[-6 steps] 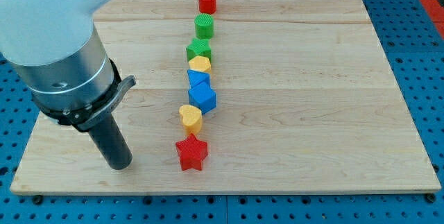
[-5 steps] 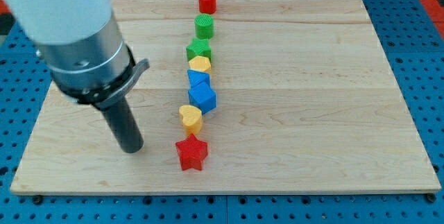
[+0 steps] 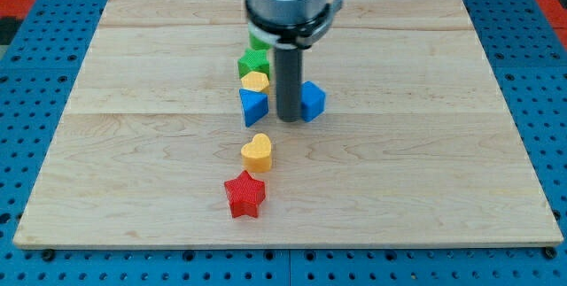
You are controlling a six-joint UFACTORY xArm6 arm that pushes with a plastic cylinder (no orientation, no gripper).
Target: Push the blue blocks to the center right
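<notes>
My tip (image 3: 289, 119) stands between two blue blocks near the board's middle. A blue block (image 3: 252, 106) lies just to the tip's left. A second blue block (image 3: 313, 101) lies against the rod's right side, partly hidden by it. The rod and arm cover the blocks toward the view's top.
A yellow block (image 3: 255, 81) and a green block (image 3: 252, 61) sit above the left blue block. A yellow heart (image 3: 257, 152) and a red star (image 3: 245, 195) lie toward the view's bottom. The wooden board (image 3: 425, 144) rests on a blue pegboard.
The arm moved from the board's lower left to the middle. One blue block was pushed right and up, apart from the other. The yellow heart shifted slightly right.
</notes>
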